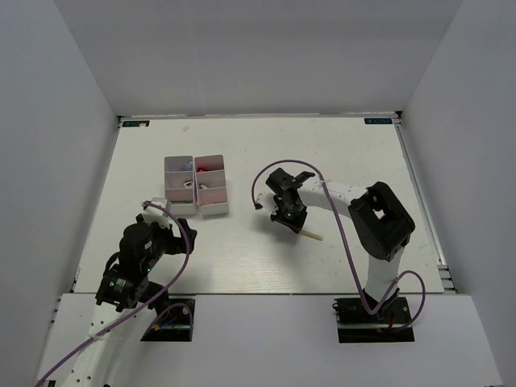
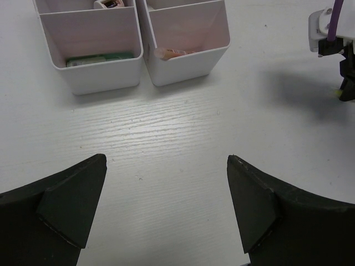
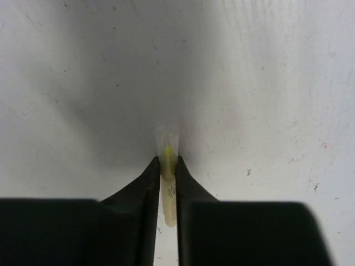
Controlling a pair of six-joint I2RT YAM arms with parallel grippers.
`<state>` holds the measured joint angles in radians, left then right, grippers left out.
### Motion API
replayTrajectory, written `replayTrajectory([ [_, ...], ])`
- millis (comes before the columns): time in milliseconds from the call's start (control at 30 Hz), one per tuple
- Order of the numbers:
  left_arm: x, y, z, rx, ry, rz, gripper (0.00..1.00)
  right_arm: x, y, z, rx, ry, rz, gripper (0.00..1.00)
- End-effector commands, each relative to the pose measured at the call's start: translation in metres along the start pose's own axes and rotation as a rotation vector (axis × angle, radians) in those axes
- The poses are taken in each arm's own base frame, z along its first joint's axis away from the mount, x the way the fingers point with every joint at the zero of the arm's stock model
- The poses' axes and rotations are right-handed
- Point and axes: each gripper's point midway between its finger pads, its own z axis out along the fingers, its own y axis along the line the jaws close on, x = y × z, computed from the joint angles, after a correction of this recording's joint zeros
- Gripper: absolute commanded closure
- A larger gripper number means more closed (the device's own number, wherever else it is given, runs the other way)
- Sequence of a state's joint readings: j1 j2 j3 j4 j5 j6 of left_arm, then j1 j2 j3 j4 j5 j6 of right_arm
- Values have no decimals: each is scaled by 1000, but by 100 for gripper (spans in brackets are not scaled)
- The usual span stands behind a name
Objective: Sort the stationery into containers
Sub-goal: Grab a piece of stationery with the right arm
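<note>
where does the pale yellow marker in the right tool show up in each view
top external: right of centre, the pale yellow marker pokes out to the lower right of the right tool.
left wrist: far right edge, just a yellow speck beside the right tool.
right wrist: dead centre, pinched between the fingers.
shared landmark: the right tool itself.

so the left gripper (image 2: 166,166) sits just on the near side of the white bins (image 1: 213,211), fingers spread wide, arm folded back toward its base. The right gripper (image 3: 167,163) is off to the bins' right, tipped down, fingers pinched tight on a thin yellow piece (image 3: 168,152), elbow kinked further right.
</note>
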<state>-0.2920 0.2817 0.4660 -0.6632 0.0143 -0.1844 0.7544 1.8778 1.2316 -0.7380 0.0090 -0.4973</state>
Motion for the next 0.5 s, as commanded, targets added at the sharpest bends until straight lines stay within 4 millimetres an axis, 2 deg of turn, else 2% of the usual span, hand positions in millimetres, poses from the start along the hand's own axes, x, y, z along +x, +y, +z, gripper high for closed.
replayTrajectory([
  [0, -3, -2, -2, 8, -11, 4, 0, 20, 17, 28, -82, 80, 0, 92],
  [33, -3, -2, -2, 9, -11, 3, 0, 20, 18, 28, -81, 85, 2, 100],
  [200, -2, -1, -2, 6, -7, 2, 0, 14, 14, 21, -71, 73, -4, 100],
  [333, -3, -1, -2, 6, -12, 1, 0, -10, 8, -5, -70, 12, -25, 100],
  [367, -4, -1, -2, 3, -14, 1, 0, -28, 1, -19, -54, -37, -42, 100],
  [467, -5, 0, -3, -3, -24, 3, 0, -42, 5, -40, -89, -75, -56, 100],
])
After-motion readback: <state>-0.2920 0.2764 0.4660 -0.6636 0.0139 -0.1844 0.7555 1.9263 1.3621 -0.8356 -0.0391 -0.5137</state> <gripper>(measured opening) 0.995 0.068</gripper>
